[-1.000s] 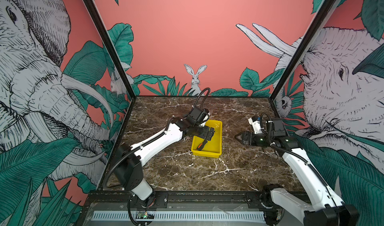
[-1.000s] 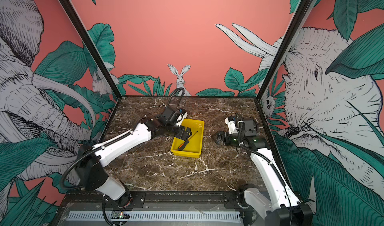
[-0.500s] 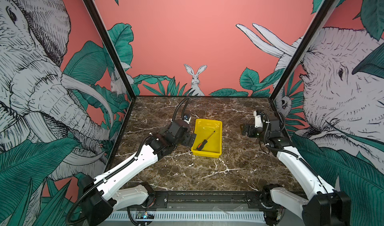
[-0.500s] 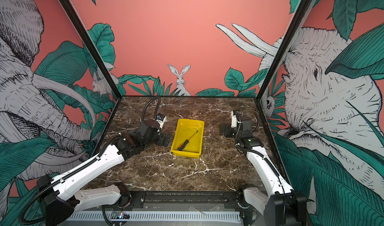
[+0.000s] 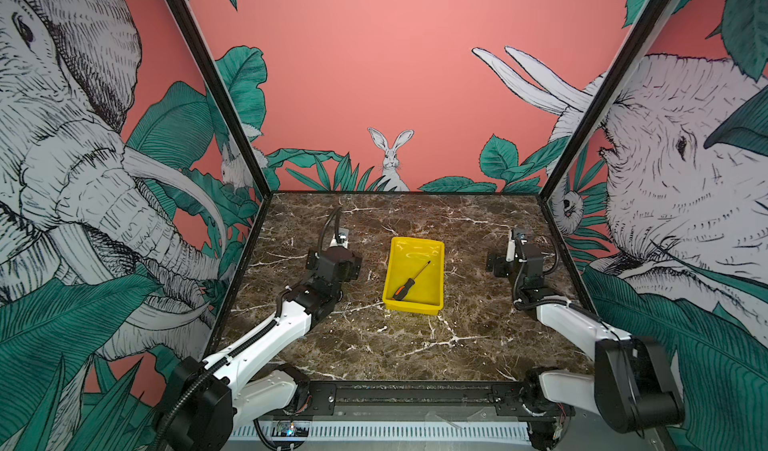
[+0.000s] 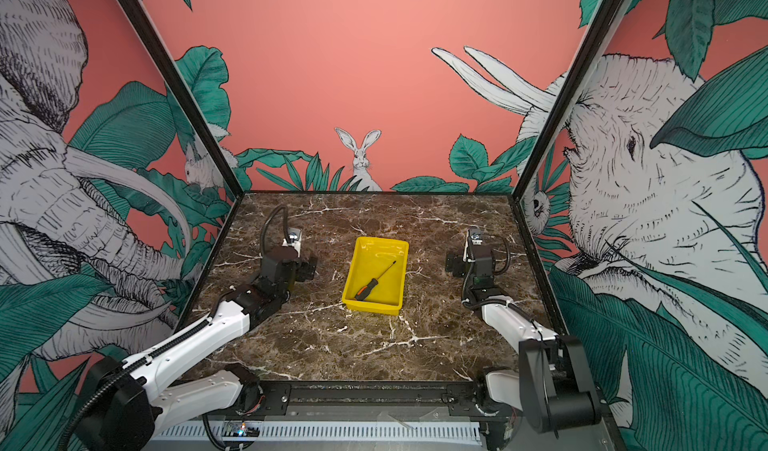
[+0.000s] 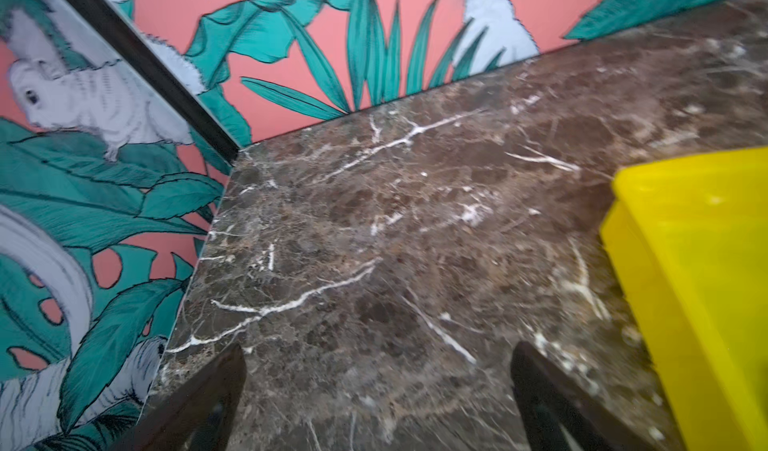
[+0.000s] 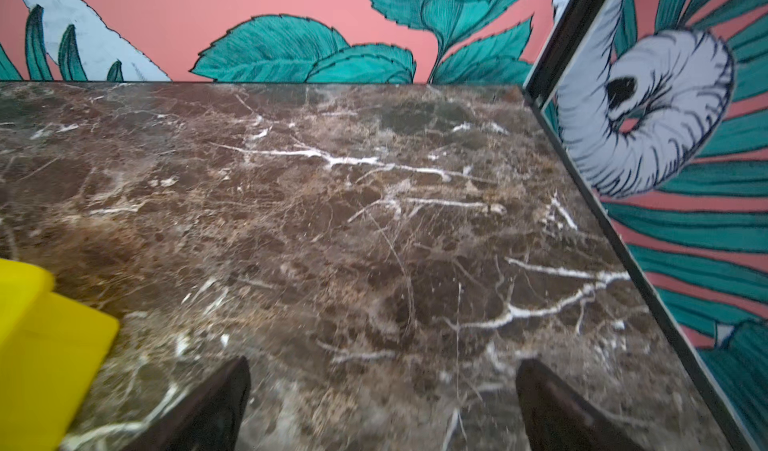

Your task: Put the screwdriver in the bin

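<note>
The screwdriver (image 5: pixel 409 282) (image 6: pixel 374 283), black-and-orange handle and thin dark shaft, lies slantwise inside the yellow bin (image 5: pixel 417 242) (image 6: pixel 382 241) at the table's middle in both top views. My left gripper (image 5: pixel 332 260) (image 6: pixel 286 262) hovers left of the bin, apart from it. In the left wrist view it (image 7: pixel 376 349) is open over bare marble, with the bin (image 7: pixel 706 282) off to one side. My right gripper (image 5: pixel 513 260) (image 6: pixel 469 262) (image 8: pixel 382 363) stands right of the bin, open and empty, and a corner of the bin (image 8: pixel 41 345) shows in the right wrist view.
Brown marble tabletop (image 5: pixel 374 345) enclosed by painted walls on the left, back and right, with black corner posts (image 5: pixel 216 96). A black rail (image 5: pixel 415 390) runs along the front edge, with both arm bases on it.
My left gripper has drawn back from over the bin to its left side, leaving the screwdriver lying in the bin. The right gripper is still to the right of the bin.
</note>
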Motion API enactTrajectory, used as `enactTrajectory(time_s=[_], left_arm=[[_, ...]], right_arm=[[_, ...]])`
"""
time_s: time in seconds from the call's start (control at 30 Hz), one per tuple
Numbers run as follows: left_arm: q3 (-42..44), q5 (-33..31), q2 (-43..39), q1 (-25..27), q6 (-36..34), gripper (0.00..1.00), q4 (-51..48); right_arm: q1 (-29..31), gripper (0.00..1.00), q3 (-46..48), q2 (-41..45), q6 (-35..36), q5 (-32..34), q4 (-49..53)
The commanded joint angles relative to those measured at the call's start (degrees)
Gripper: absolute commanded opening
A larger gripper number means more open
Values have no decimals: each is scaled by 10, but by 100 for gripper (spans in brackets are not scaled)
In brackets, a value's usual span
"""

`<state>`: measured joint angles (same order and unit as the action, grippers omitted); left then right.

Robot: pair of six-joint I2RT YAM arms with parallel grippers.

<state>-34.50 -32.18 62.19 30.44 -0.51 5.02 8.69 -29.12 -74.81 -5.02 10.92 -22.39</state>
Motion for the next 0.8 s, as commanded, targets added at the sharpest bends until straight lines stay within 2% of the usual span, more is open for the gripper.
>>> enactTrajectory(time_s=[0.0, 0.13, 0.37, 0.47, 0.57, 0.77], left_arm=[[52, 28, -8, -20, -47, 100, 145], [58, 31, 0, -47, -61, 100, 139], [102, 1, 42, -86, -113, 100, 250], [117, 31, 60, -118, -114, 100, 286], [136, 84, 81, -157, -102, 100, 343], [142, 142, 149, -212, -94, 100, 403]], right_arm=[[1, 99, -21, -7, 54, 39, -62], [1, 99, -14, -19, 52, 53, -100], [0, 99, -3, -23, 81, 89, -131], [-3, 99, 27, -25, 95, 141, -203], [-18, 99, 37, -11, 72, 112, -195], [-23, 99, 46, 2, 72, 90, -188]])
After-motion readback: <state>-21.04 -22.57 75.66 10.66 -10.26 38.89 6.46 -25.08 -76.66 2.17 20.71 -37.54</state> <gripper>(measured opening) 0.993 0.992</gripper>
